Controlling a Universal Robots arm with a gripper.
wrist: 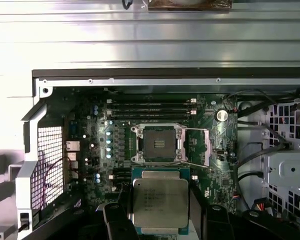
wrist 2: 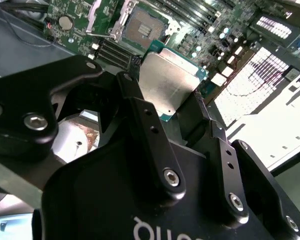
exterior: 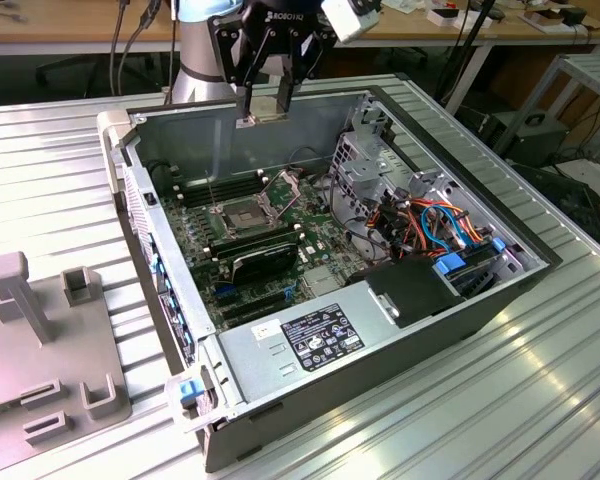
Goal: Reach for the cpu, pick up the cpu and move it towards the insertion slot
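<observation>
Currently the cpu (wrist: 160, 202) is clamped flat between the fingers of the gripper (exterior: 264, 112), held above the open computer case (exterior: 460, 330). Below it, the insertion slot (wrist: 158, 144) is seen open on the motherboard (exterior: 280, 235), well apart from the cpu.

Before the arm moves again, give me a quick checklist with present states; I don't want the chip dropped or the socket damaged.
1. cpu held in the claw: ok, a finger on either side.
2. cpu level in the grip: ok.
3. insertion slot open, frame lifted, dark centre bare: ok.
4. cpu over the slot: not ok, it hangs near the case's far wall in the exterior view.
5. Path above the motherboard free of cables: ok.
</observation>
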